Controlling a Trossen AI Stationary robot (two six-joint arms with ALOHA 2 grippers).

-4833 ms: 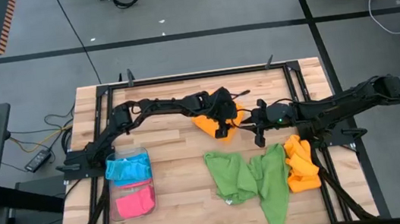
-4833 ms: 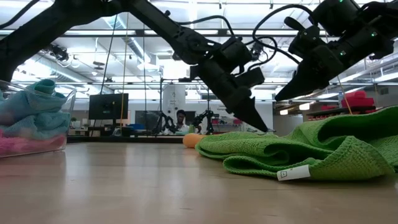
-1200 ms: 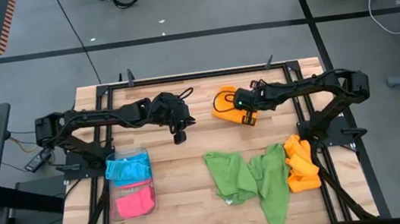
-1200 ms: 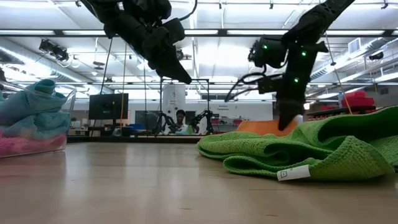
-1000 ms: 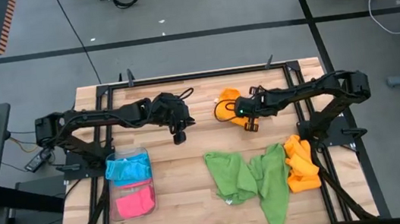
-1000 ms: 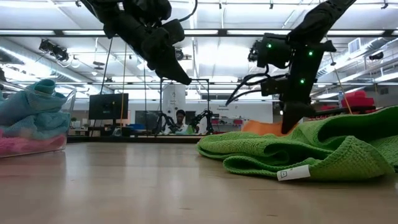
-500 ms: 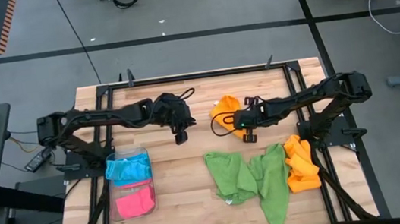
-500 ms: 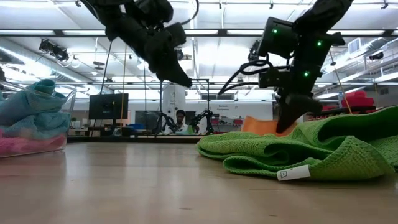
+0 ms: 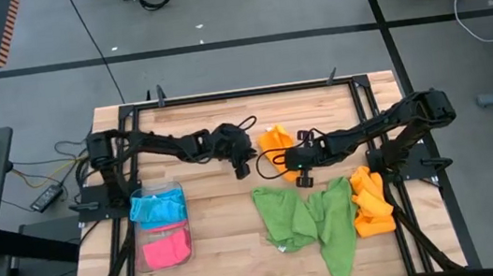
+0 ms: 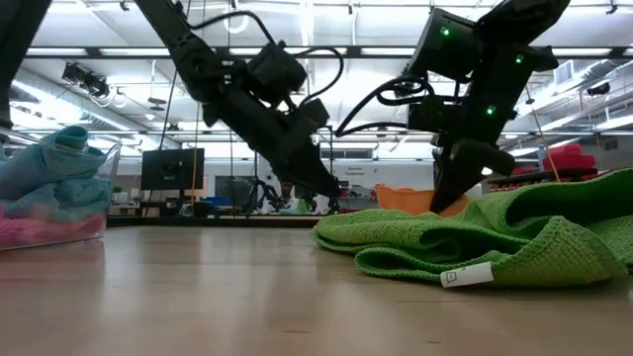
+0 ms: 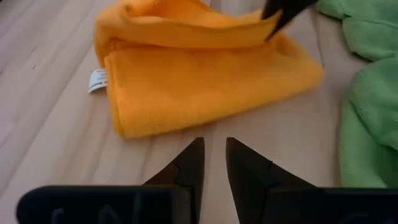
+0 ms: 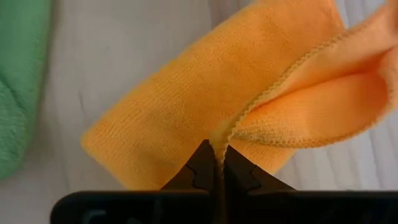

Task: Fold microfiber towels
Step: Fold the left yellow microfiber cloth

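Observation:
An orange microfiber towel [image 9: 274, 141] lies folded at the table's middle, toward the far edge. My right gripper [image 12: 217, 151] is shut on its upper layer. My left gripper [image 11: 214, 163] hovers low just left of the towel, its fingers a narrow gap apart with nothing between them, clear of the towel's edge [image 11: 161, 124]. Two green towels [image 9: 306, 220] lie crumpled near the front. In the low view the left gripper [image 10: 331, 201] and the right gripper [image 10: 443, 203] both reach down behind the green heap. My right gripper pinches the stitched edge of the orange towel's upper layer [image 12: 231, 130] between its two fingertips, one layer as far as I can see. The fingers slant down from the table's right. That layer is raised off the lower layer [image 12: 161, 106], which lies flat on the table.
A clear tray [image 9: 175, 186] at the front left holds blue and pink cloths. More orange cloths [image 9: 370, 201] are heaped at the right edge. The black frame rails [image 9: 241, 92] run round the table. Bare wood lies between the tray and the green towels.
My left gripper has dropped and swung toward the table's right, arriving low beside the orange towel. My right gripper has drawn the towel's upper edge toward the near edge and slightly left, and the towel has shifted that way with it.

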